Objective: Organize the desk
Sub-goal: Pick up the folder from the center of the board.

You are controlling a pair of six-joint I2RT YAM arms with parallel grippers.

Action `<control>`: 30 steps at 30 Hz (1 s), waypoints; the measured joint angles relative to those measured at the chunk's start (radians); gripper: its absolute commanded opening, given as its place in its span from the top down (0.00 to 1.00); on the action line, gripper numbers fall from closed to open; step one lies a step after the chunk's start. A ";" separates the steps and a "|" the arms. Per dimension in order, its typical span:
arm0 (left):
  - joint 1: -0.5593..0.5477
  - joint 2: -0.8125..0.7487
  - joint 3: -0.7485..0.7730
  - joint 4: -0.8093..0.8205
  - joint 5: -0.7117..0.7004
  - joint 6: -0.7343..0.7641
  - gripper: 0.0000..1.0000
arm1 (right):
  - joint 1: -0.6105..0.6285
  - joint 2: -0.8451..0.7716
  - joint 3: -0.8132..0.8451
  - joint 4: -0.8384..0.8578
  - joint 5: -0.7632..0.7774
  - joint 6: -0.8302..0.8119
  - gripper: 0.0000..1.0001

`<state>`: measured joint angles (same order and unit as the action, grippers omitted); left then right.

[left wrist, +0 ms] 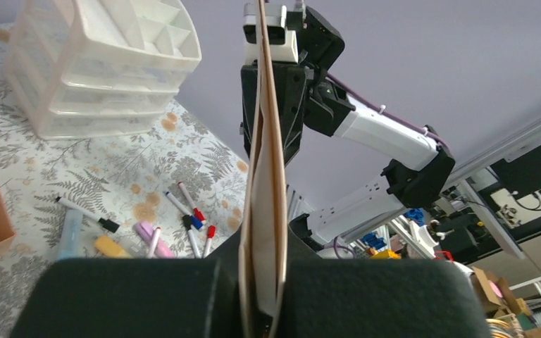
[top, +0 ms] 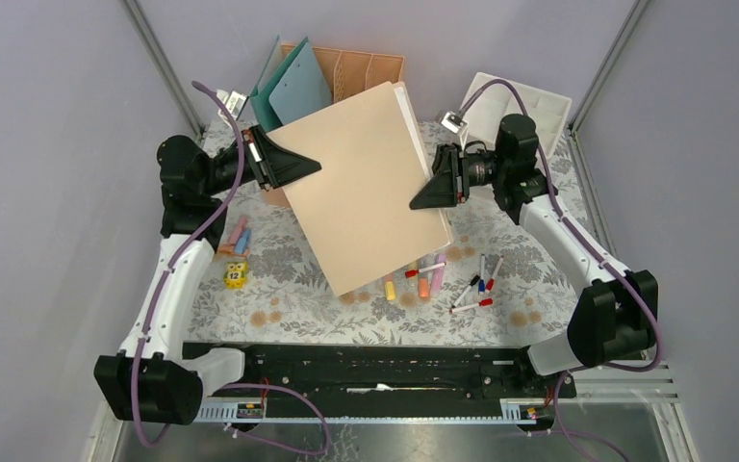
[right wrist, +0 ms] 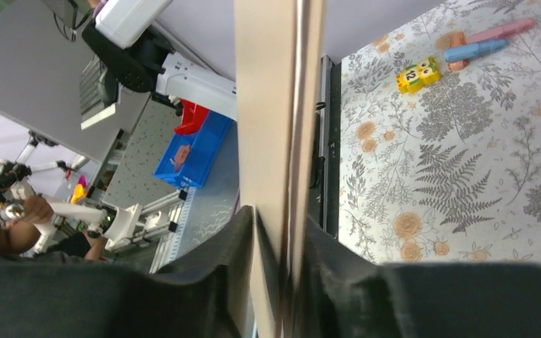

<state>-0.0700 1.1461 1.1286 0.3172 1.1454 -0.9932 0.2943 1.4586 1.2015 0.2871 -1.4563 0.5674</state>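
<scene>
A large manila folder (top: 366, 183) hangs tilted above the desk (top: 289, 308), a tabletop under a fern-and-flower cloth. My left gripper (top: 298, 166) is shut on the folder's left edge. In the left wrist view the folder (left wrist: 264, 141) runs edge-on up from my left gripper (left wrist: 262, 239), pinched between the black pads. My right gripper (top: 428, 197) sits at the folder's right edge. In the right wrist view the folder (right wrist: 275, 105) passes between the fingers of my right gripper (right wrist: 278, 218), which stand close on both sides with thin dark slits; whether they press it does not show.
A peach file rack (top: 361, 67) holding teal folders (top: 293, 91) stands at the back, and a white drawer unit (top: 529, 106) at the back right. Markers (top: 476, 284) and highlighters (top: 423, 279) lie under the folder's near edge. A yellow block (top: 236, 275) and pens (top: 239, 236) lie left.
</scene>
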 measured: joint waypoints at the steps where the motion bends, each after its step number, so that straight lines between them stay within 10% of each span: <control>1: 0.002 -0.009 0.002 -0.031 -0.009 0.025 1.00 | -0.005 0.000 0.000 -0.006 0.000 -0.003 0.53; 7: 0.011 -0.100 0.025 -0.263 -0.109 0.236 1.00 | -0.126 0.002 0.047 -0.183 0.087 -0.112 0.14; 12: 0.012 -0.176 0.031 -0.404 -0.288 0.381 1.00 | -0.219 0.010 0.219 -0.562 0.374 -0.460 0.02; 30: 0.000 -0.075 0.042 -0.316 -0.796 0.638 1.00 | -0.308 -0.083 0.105 -0.724 0.523 -0.647 0.00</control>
<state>-0.0700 1.0710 1.1706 0.0010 0.3496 -0.3553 -0.0139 1.3754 1.3064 -0.4366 -0.9329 -0.0792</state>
